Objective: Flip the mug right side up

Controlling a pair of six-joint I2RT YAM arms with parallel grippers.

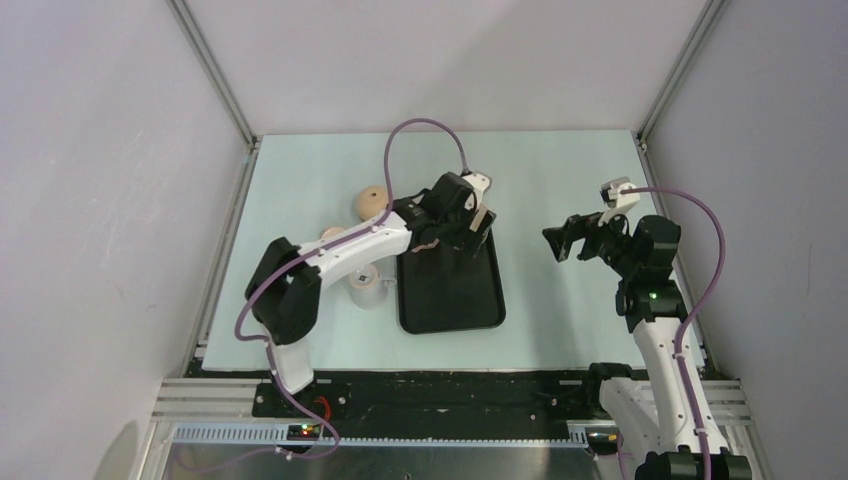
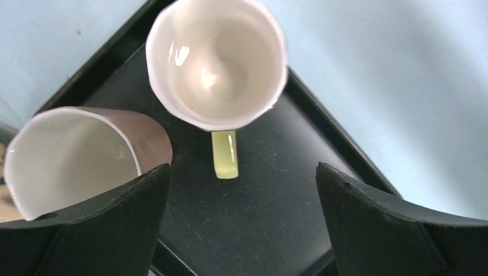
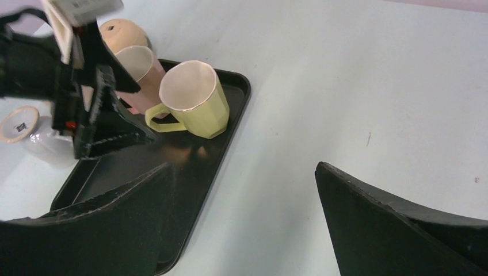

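Observation:
A pale yellow mug (image 2: 216,63) stands upright, mouth up, at the far end of the black tray (image 2: 270,218), its handle (image 2: 224,154) pointing at my left gripper. A pink mug (image 2: 75,155) stands upright beside it, mouth up. My left gripper (image 2: 243,169) is open and empty just above the tray, apart from both mugs. The right wrist view shows the yellow mug (image 3: 195,100), the pink mug (image 3: 141,66) and the left gripper (image 3: 98,115). From above, the left gripper (image 1: 470,225) hides the mugs. My right gripper (image 1: 560,240) is open and empty, right of the tray.
A round peach object (image 1: 372,200) lies behind the tray's left corner. A pale grey mug stands upside down left of the tray (image 1: 450,300), with a small peach round thing (image 1: 332,233) behind it. Walls close in the light table (image 1: 570,180) on three sides.

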